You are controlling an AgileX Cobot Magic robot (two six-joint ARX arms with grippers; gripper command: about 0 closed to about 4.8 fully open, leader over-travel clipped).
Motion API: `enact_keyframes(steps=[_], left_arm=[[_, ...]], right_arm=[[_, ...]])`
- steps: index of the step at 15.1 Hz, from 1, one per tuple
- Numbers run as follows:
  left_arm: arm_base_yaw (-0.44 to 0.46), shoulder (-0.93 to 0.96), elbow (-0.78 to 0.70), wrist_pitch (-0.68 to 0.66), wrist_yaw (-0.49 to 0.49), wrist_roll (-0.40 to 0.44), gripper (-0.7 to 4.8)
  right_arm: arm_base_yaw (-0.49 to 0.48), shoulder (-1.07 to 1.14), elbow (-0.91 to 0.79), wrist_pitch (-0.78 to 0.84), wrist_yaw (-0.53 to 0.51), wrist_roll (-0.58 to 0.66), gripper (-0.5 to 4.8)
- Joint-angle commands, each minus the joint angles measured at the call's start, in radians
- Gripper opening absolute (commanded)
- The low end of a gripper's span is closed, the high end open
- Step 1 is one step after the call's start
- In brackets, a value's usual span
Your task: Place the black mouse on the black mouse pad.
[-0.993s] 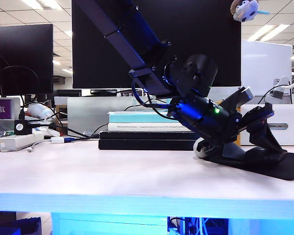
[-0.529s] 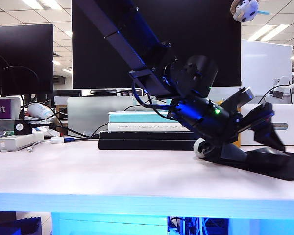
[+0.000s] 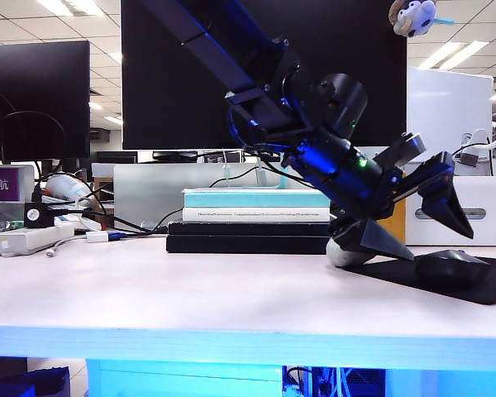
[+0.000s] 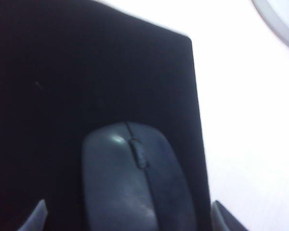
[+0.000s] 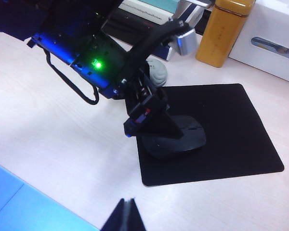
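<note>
Black mouse (image 3: 451, 269) lies on the black mouse pad (image 5: 241, 125), near its front-left edge. Left gripper (image 3: 422, 231) hovers just above it, jaws spread wide, empty. Right gripper (image 5: 124, 217) sits apart, fingertips together.

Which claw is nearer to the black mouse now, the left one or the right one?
Left. The left claw hangs open just above the black mouse, one finger on each side. The right claw stays far off, above bare table beyond the black mouse pad.
</note>
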Motion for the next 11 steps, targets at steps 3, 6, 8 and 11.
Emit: enact_keyframes(steps=[3,6,8,11], left_arm=[[0.002,-0.039,0.005,-0.004,-0.144,0.027,4.79],[0.001,-0.063,0.005,0.036,-0.249,0.074,4.79],[0.004,-0.074,0.005,0.053,-0.247,0.064,4.79],[0.025,-0.116,0.005,0.035,-0.244,0.066,4.79]], right_arm=[[-0.001,0.000,0.004,0.008,-0.002,-0.003,-0.06],[-0.001,0.000,0.004,0.007,-0.002,-0.003,-0.06],[-0.001,0.000,0.004,0.008,-0.002,-0.003,-0.06],[-0.001,0.000,0.004,0.028,-0.006,-0.003,-0.06]])
